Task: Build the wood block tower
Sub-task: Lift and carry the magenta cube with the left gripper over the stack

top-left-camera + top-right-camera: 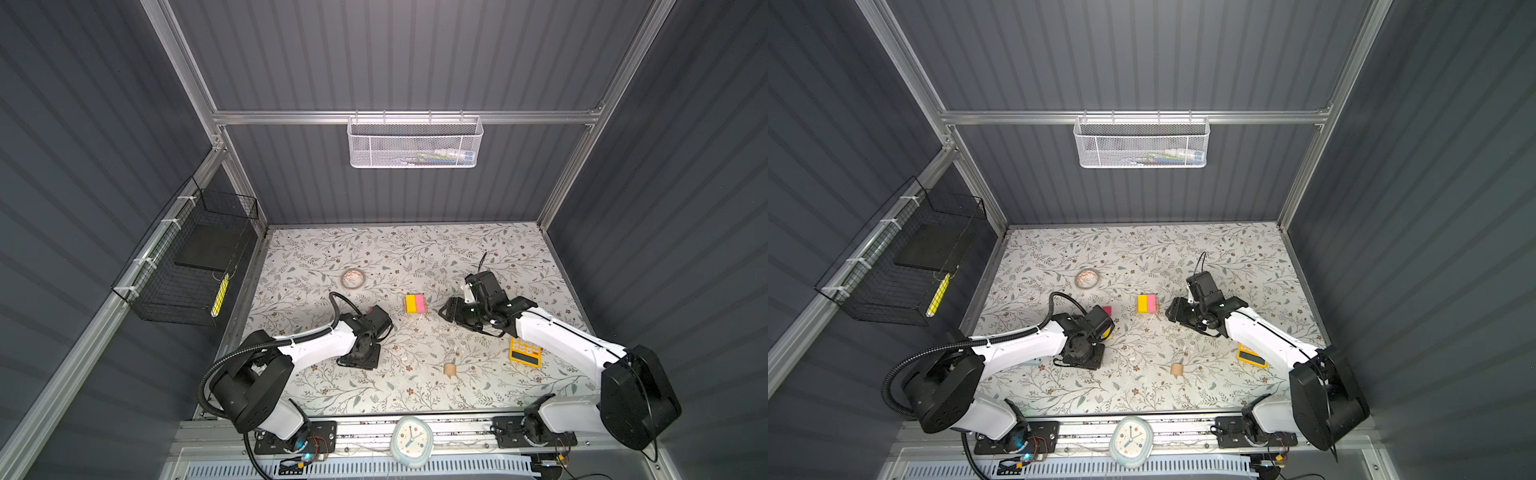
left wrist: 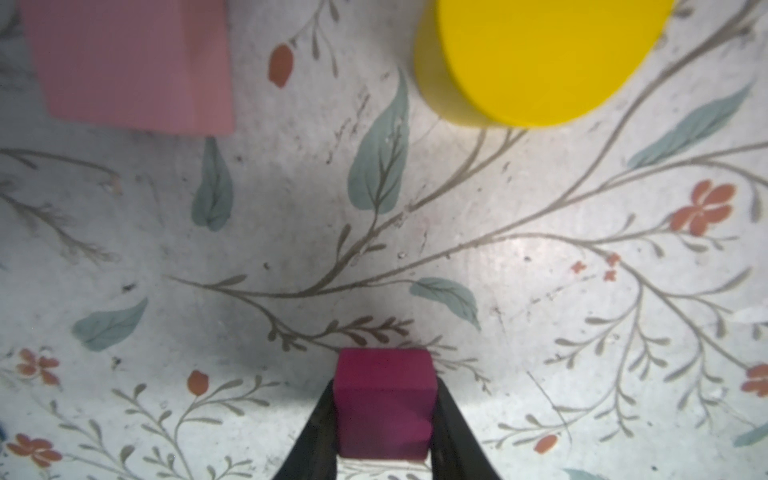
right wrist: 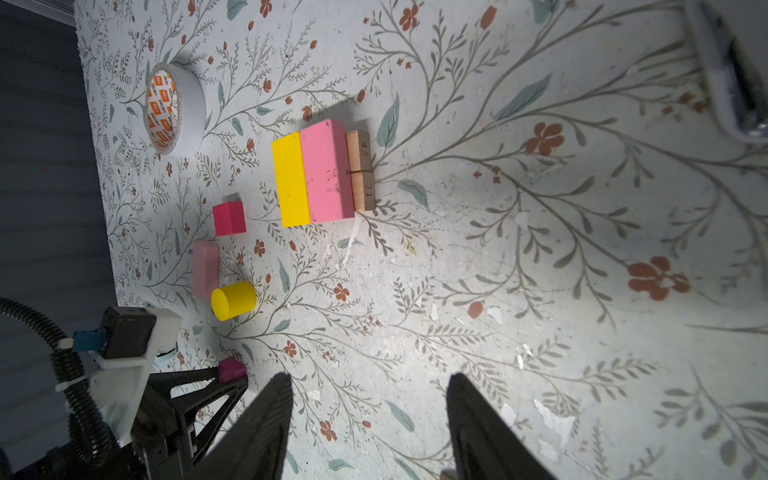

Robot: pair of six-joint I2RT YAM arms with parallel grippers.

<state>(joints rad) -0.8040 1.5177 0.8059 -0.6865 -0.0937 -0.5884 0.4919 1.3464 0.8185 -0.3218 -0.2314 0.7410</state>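
Basket [image 1: 374,145] holds perhaps tubes [image 1: 449,156]; left gripper [image 2: 384,399] clamps magenta cube [image 2: 382,415]; right gripper [image 3: 370,382] gapes empty.

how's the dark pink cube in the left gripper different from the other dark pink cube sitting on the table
The gripped cube is pinched on two sides by the left gripper; the loose cube has nothing touching it. The loose cube sits off one end of the pale pink bar; the gripped cube is off the opposite end, beyond the yellow cylinder. Both are dark pink cubes, seemingly the same size.
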